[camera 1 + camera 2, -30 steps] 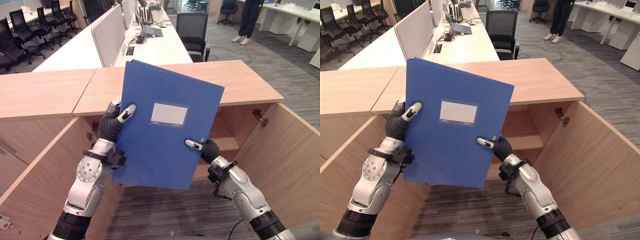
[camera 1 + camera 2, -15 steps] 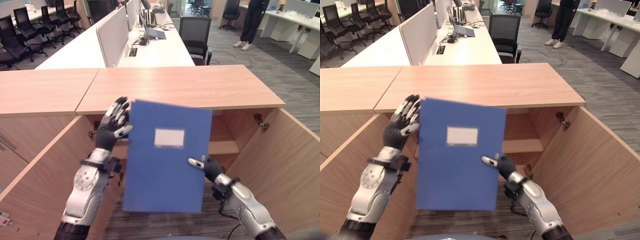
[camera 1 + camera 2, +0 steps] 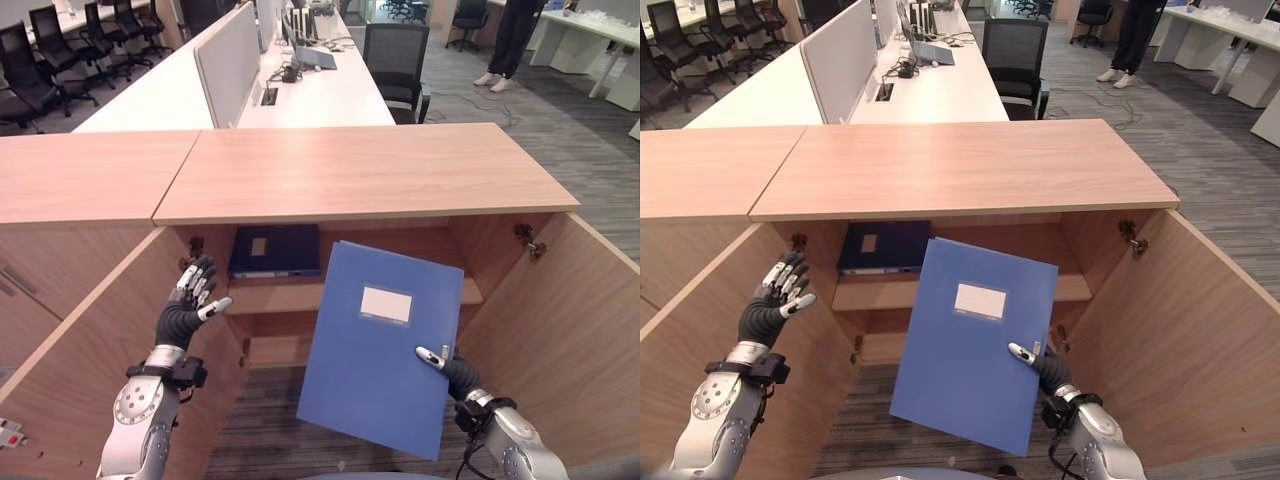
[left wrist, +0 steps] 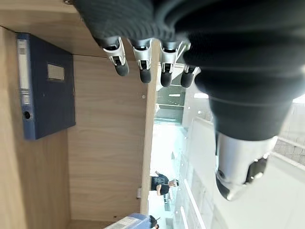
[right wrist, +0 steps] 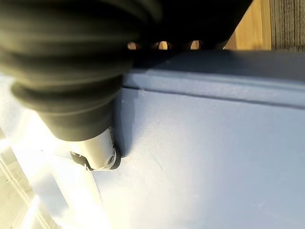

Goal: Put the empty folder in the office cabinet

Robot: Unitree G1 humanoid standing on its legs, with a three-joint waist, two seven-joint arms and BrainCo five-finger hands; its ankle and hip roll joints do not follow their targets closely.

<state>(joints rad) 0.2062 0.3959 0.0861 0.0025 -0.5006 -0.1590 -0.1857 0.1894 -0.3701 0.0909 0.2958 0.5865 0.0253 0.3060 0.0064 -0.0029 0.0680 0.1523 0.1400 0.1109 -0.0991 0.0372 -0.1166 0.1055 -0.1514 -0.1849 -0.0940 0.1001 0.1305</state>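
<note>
A blue folder (image 3: 385,345) with a white label hangs tilted in front of the open wooden cabinet (image 3: 360,175), level with its shelf (image 3: 440,292). My right hand (image 3: 452,372) is shut on the folder's lower right edge, thumb on the front face; the right wrist view shows the thumb pressed on the blue cover (image 5: 214,157). My left hand (image 3: 187,308) is raised at the left by the left door (image 3: 90,340), open, fingers (image 4: 141,62) spread and holding nothing.
A dark blue binder (image 3: 275,250) lies flat on the shelf's left part, also seen as the binder (image 4: 45,83) past my left hand. Both doors stand wide open; the right door (image 3: 580,330) is close by the folder. A person (image 3: 505,45) stands far back among desks and chairs.
My left hand has let go of the folder and moved out left. The folder has dropped lower and to the right, held by the right hand alone. The folder's move uncovered the shelf and binder.
</note>
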